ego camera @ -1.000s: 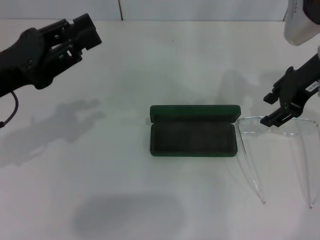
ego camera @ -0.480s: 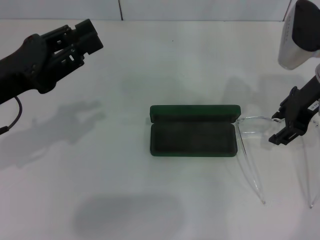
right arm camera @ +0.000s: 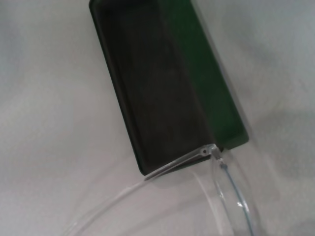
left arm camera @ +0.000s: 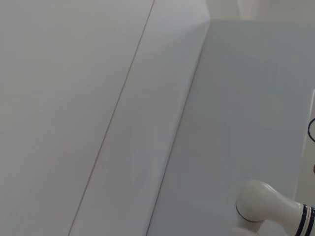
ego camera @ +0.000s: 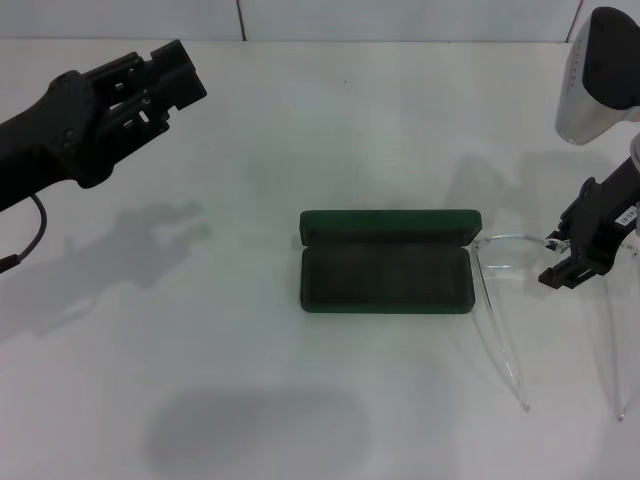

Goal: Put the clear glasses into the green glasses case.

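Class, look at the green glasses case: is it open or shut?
Open. The green glasses case has its lid raised behind the tray, dark lining exposed and nothing inside; the clear glasses lie beside it.

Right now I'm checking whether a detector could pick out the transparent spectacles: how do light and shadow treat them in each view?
Head view: the clear glasses show only as thin bright outlines on the white table, and soft arm shadows lie left of the green glasses case. Right wrist view: the hinge glints against the dark case lining, and the arms fade into the table. Left wrist view: neither is visible.

clear glasses (ego camera: 510,300) right half cut by the frame edge and behind the right end effector (ego camera: 572,262)
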Robot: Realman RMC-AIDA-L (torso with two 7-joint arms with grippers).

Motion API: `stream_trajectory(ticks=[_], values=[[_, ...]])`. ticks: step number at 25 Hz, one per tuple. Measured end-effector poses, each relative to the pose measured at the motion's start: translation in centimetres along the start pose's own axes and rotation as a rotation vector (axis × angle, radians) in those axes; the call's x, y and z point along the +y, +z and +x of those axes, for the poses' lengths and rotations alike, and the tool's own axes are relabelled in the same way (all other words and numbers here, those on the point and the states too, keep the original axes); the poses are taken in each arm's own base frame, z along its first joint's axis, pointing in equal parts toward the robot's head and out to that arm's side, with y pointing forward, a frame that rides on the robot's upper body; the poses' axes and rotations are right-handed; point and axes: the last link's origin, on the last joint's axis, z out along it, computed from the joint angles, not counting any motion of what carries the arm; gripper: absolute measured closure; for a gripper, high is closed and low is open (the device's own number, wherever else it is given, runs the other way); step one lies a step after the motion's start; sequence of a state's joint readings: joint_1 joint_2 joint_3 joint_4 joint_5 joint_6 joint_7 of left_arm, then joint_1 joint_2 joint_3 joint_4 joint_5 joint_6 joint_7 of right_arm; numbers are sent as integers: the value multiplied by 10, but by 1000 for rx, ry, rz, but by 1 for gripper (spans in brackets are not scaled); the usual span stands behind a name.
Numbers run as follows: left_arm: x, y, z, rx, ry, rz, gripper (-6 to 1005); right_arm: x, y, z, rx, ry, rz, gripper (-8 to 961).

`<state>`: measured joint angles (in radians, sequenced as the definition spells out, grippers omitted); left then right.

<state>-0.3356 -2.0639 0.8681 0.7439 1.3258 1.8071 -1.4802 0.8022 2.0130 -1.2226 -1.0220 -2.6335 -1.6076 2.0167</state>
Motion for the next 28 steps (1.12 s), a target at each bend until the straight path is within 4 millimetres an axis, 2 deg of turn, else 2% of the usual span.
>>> stream_trajectory(ticks=[3, 13, 20, 25, 28], values=[[0, -2, 0, 4, -1, 5, 661, -1, -1, 1, 0, 10, 3, 426], [-1, -5, 0, 19, -9, 20, 667, -3, -5, 2, 9, 24, 3, 839], [-1, -5, -2, 23, -18, 23, 671, -2, -4, 3, 19, 23, 0, 903], [-1, -5, -2, 23, -20, 23, 674, 4, -5, 2, 19, 14, -26, 903], [-1, -5, -3, 23, -20, 24, 676, 12, -12, -5, 3, -12, -67, 903]])
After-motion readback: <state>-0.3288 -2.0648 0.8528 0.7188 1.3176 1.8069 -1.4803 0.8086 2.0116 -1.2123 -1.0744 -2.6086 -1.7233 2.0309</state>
